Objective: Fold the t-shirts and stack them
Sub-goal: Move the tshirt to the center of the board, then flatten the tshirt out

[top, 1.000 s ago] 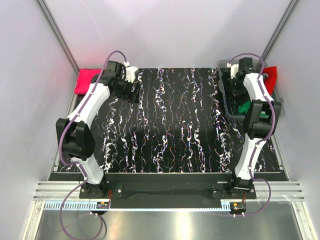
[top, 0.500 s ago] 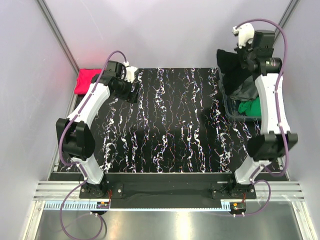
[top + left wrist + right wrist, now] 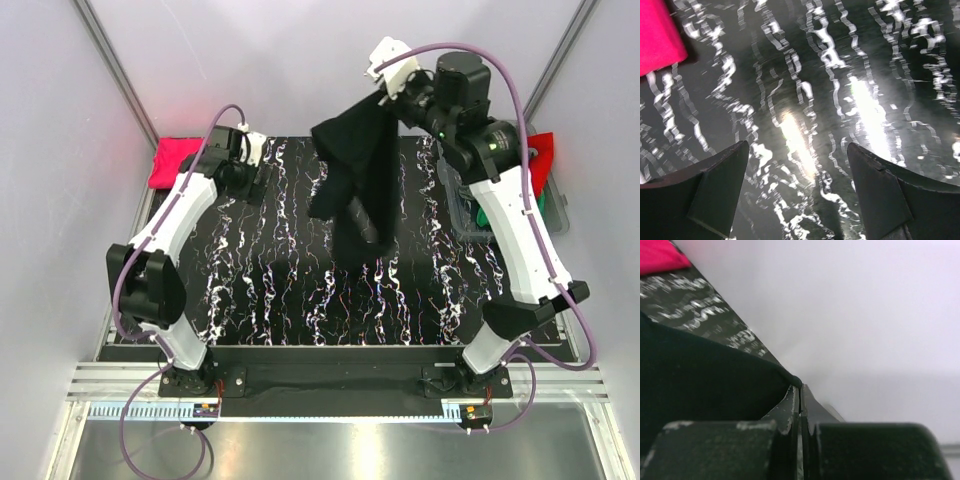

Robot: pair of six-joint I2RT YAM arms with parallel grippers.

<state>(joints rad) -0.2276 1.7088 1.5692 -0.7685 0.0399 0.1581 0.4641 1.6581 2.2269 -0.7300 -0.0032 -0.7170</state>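
A large black t-shirt [image 3: 352, 185] hangs in the air over the back middle of the table, its lower end reaching down toward the mat. My right gripper [image 3: 386, 99] is raised high and shut on the shirt's top edge; the right wrist view shows the closed fingers [image 3: 792, 405] pinching a fold of the black cloth [image 3: 700, 385]. A folded pink-red t-shirt [image 3: 172, 160] lies at the back left corner, also seen as the pink-red shirt [image 3: 657, 35]. My left gripper [image 3: 250, 182] hovers just right of it, open over bare mat [image 3: 797, 146].
A clear plastic bin [image 3: 455, 215] stands at the back right, partly behind the right arm, with a green t-shirt [image 3: 480, 214] in it and a red one [image 3: 541, 165] at its far side. The table is covered by a black mat [image 3: 300, 290] with white streaks. White walls enclose the cell.
My right arm has lifted the black t-shirt out of the bin and swung it left over the table. The left gripper has barely shifted.
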